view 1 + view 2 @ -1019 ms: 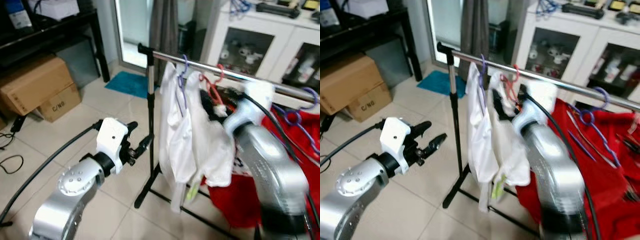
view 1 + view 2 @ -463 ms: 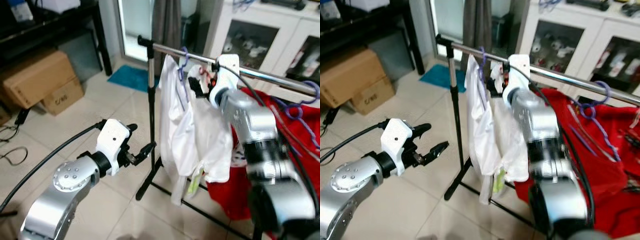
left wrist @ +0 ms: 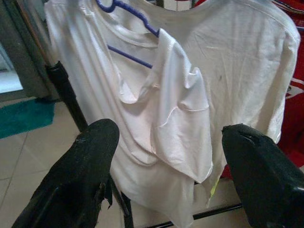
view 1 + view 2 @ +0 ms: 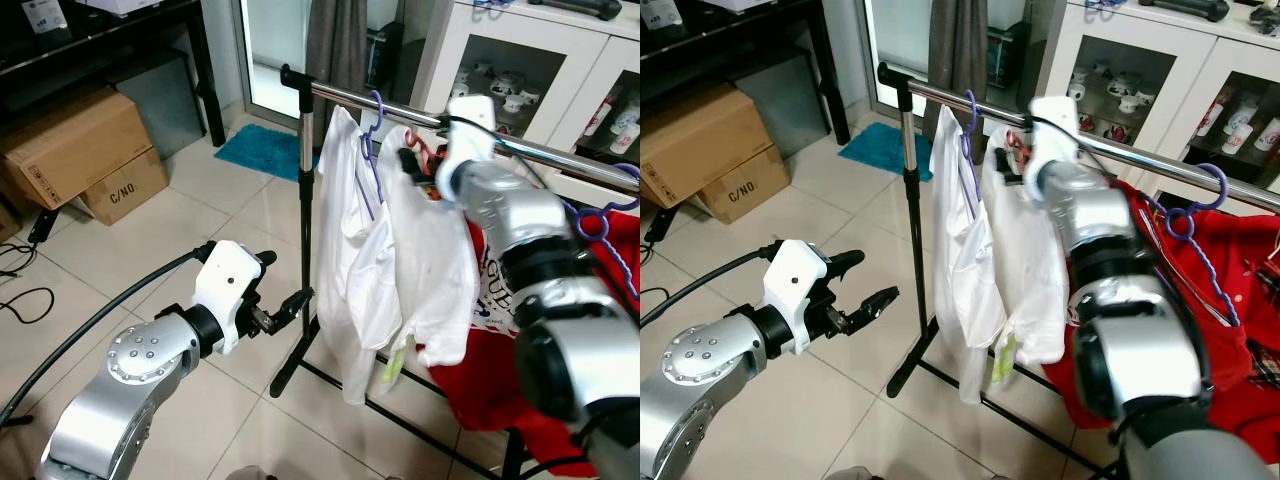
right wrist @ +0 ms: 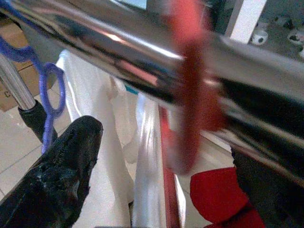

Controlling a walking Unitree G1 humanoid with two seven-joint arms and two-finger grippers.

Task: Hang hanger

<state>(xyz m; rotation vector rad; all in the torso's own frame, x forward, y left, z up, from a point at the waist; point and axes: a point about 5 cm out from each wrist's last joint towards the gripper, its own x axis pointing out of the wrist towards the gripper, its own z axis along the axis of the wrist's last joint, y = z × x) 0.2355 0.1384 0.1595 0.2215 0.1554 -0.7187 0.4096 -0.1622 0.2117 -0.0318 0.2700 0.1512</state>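
Straddling the red hanger (image 5: pixel 190 90) hooked over the rail (image 5: pixel 118 50), the right gripper (image 5: pixel 161 156) is spread, while the left gripper (image 3: pixel 175 171) gapes before white shirts (image 3: pixel 190 95).

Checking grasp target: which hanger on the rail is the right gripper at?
The red hanger, hooked over the rail between the right gripper fingers; the purple hangers hang to either side.
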